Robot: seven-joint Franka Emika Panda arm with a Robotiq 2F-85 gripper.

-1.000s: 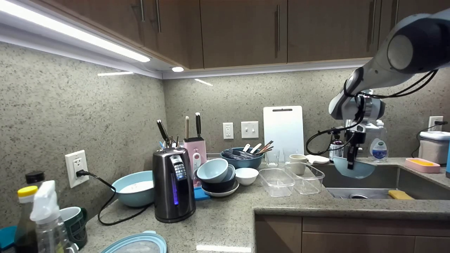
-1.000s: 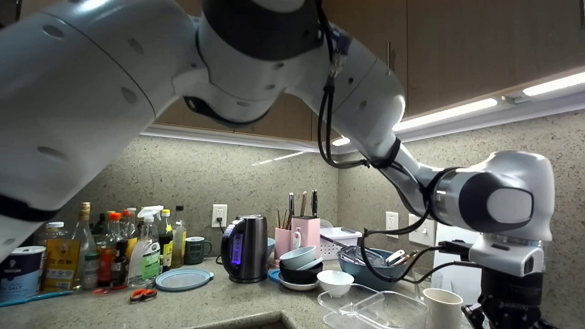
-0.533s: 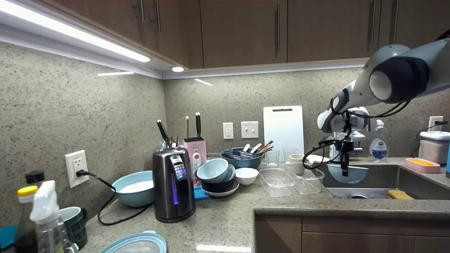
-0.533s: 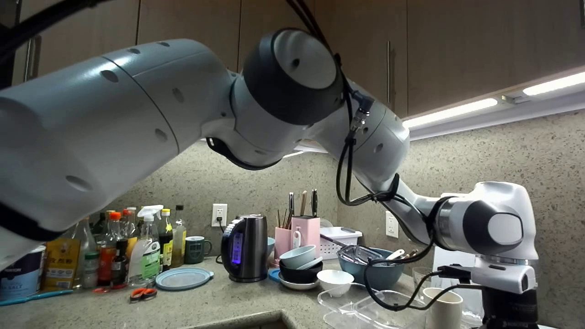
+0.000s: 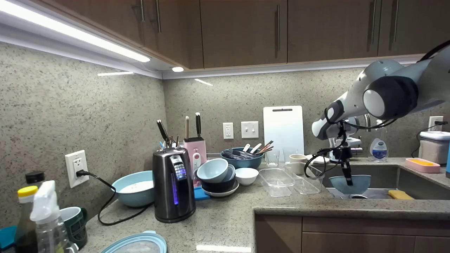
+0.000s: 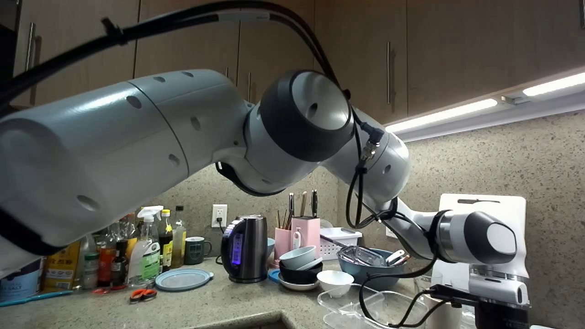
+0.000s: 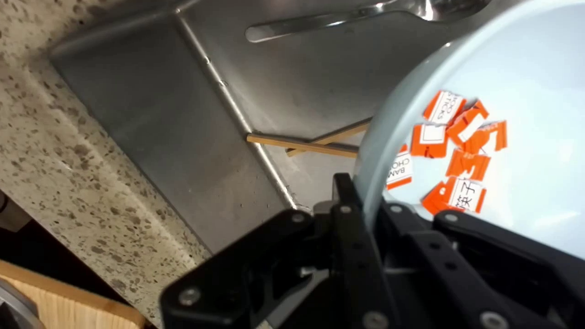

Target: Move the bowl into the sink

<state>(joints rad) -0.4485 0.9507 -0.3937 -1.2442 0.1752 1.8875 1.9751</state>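
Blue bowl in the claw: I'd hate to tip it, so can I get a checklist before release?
1. Claw gripping the bowl by its rim: ok.
2. Bowl within the outline of the sink: ok.
3. Bowl resting on the sink floor: cannot tell.
4. Landing spot clear: not ok; chopsticks seem to run beneath.
5. Bowl empty: not ok; torn wrapper scraps inside.
6. Yellow sponge apart from the bowl: ok.

The bowl [image 7: 539,151] is showing pale blue; the scraps [image 7: 468,164] are showing orange with white panels and black lettering. The hand [image 7: 369,196] is showing black, the sink [image 7: 315,82] grey, the surface [image 7: 91,183] beige with dark speckling.
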